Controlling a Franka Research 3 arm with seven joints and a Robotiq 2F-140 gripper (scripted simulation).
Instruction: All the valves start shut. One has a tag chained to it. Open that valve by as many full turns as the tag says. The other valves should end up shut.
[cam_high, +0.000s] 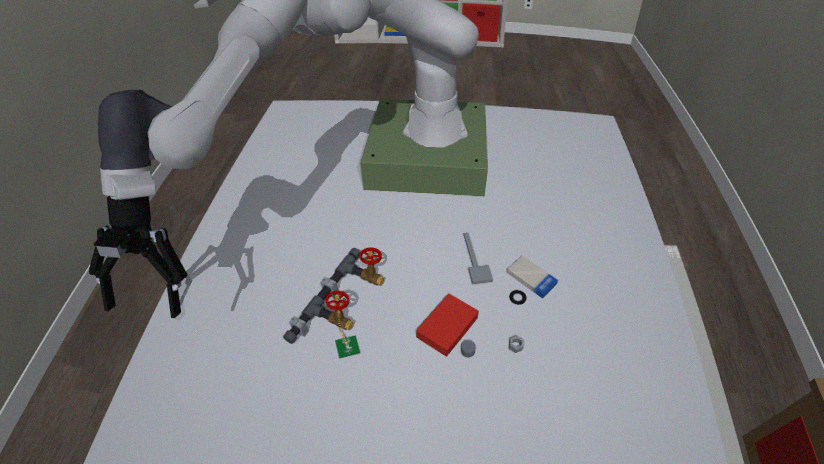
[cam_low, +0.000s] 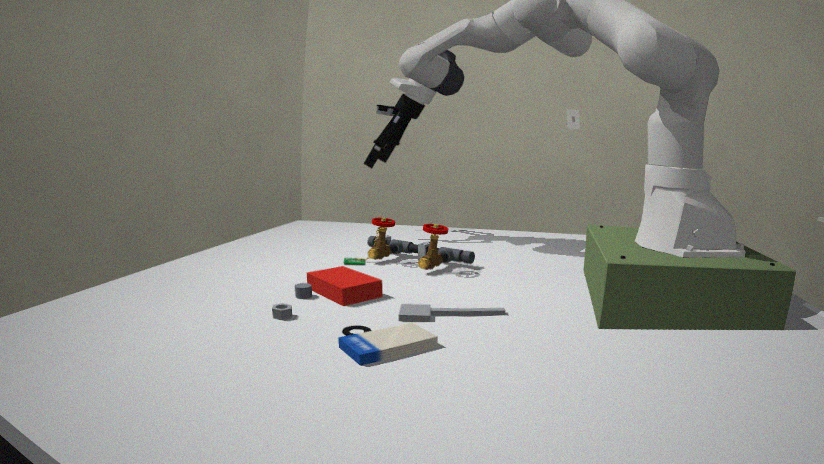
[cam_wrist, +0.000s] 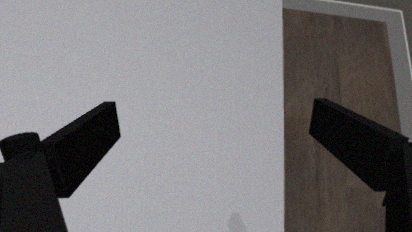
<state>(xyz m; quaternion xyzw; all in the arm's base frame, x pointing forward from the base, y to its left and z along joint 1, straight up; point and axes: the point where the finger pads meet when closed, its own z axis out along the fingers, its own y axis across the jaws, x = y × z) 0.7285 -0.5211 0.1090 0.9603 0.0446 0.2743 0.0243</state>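
Observation:
Two brass valves with red handwheels stand on a grey pipe (cam_high: 322, 293) near the table's middle. The near valve (cam_high: 338, 308) has a green tag (cam_high: 347, 346) chained to it, lying flat on the table in front. The far valve (cam_high: 371, 265) has no tag. Both also show in the exterior view, the tagged valve (cam_low: 381, 237) at left with its tag (cam_low: 354, 261), the other valve (cam_low: 433, 244) at right. My gripper (cam_high: 141, 299) is open and empty, high above the table's left edge, far left of the valves. It also shows in the exterior view (cam_low: 377, 152) and the wrist view (cam_wrist: 215, 130).
A red block (cam_high: 447, 322), a grey cylinder (cam_high: 468, 347), a hex nut (cam_high: 516, 343), a black ring (cam_high: 517, 292), a white and blue eraser (cam_high: 532, 276) and a grey scraper (cam_high: 475, 260) lie right of the valves. The green robot base (cam_high: 425, 148) stands at the back.

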